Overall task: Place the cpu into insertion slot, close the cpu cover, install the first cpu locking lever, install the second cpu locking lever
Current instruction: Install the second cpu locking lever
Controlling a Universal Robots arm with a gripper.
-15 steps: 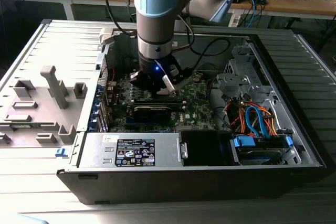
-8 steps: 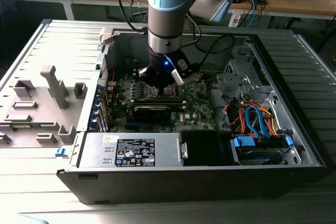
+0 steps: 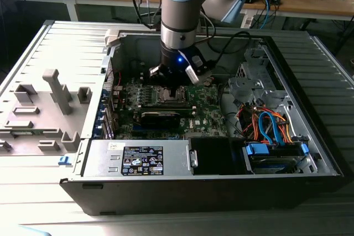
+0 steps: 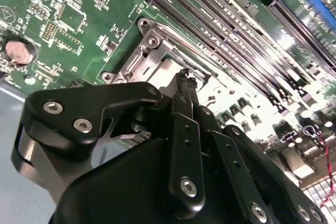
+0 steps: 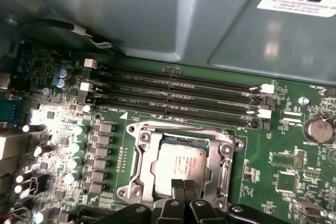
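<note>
The cpu (image 5: 181, 162), a flat silver-grey square, lies in the insertion slot (image 5: 137, 179) on the green board. The cpu cover (image 5: 140, 150), a metal frame with a square window, lies flat around it. A thin metal locking lever (image 5: 178, 128) runs along the socket edge beside the memory slots. My gripper (image 5: 184, 184) is shut, its black fingertips pressed together with nothing between them, right at the socket's edge over the cpu's rim. The second wrist view shows the gripper (image 4: 184, 74) down at the cover (image 4: 149, 59). In the exterior view the gripper (image 3: 176, 89) hangs over the socket (image 3: 167, 96).
Long black memory slots (image 5: 173, 95) run beside the socket. A coin battery (image 5: 317, 128) sits on the board. A black card (image 3: 160, 117) lies near the socket, a power supply (image 3: 141, 158) in front, and cables with a drive (image 3: 271, 136) at the exterior view's right.
</note>
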